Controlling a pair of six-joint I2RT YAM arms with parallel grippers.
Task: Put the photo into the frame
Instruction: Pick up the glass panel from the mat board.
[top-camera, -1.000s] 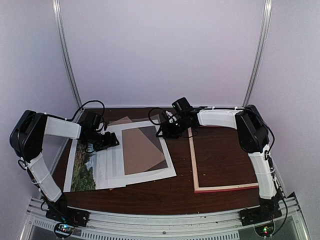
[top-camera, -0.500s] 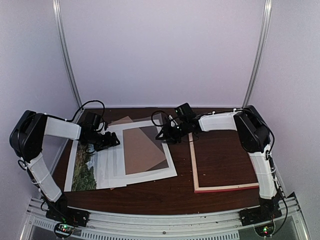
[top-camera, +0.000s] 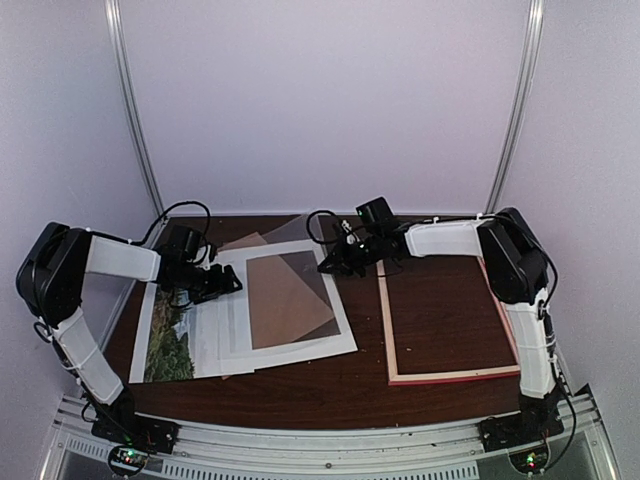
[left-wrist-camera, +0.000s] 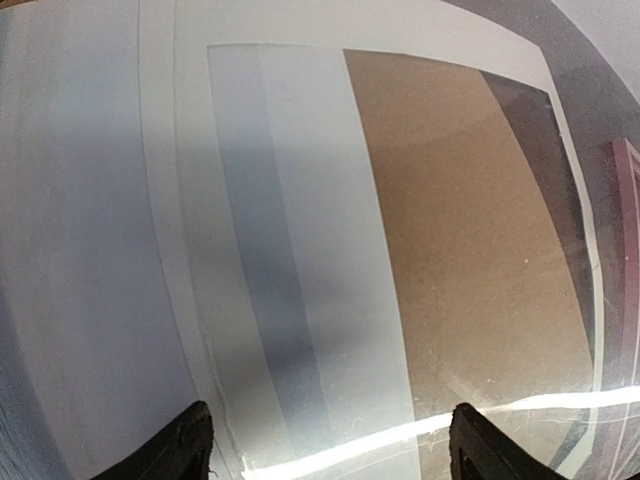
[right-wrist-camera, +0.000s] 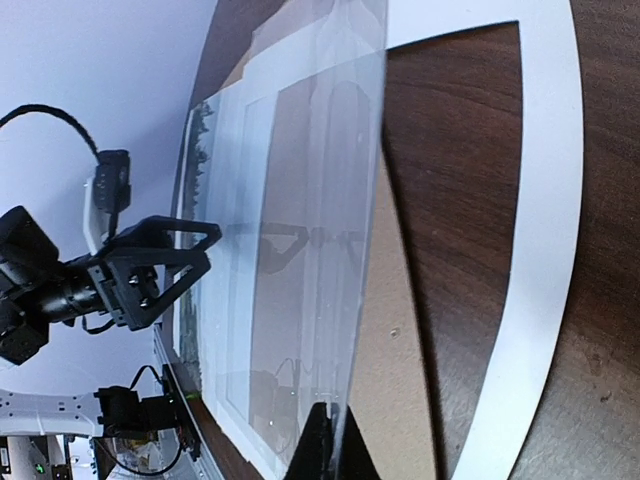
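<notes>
Dark table (top-camera: 300, 390): right jaws pinch the clear pane (right-wrist-camera: 300, 200) (edge lifted); left jaws gape above the mat (right-wrist-camera: 545, 200).

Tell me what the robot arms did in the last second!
The right gripper shut on the edge of the clear sheet and tipped that side up off the white mat. The left gripper stayed open and in place; the frame and the photo did not move.

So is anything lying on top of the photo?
Yes. The white mat lies over the right part of the photo; its left part shows. A clear sheet, pinched by the right gripper, leans over the mat.
</notes>
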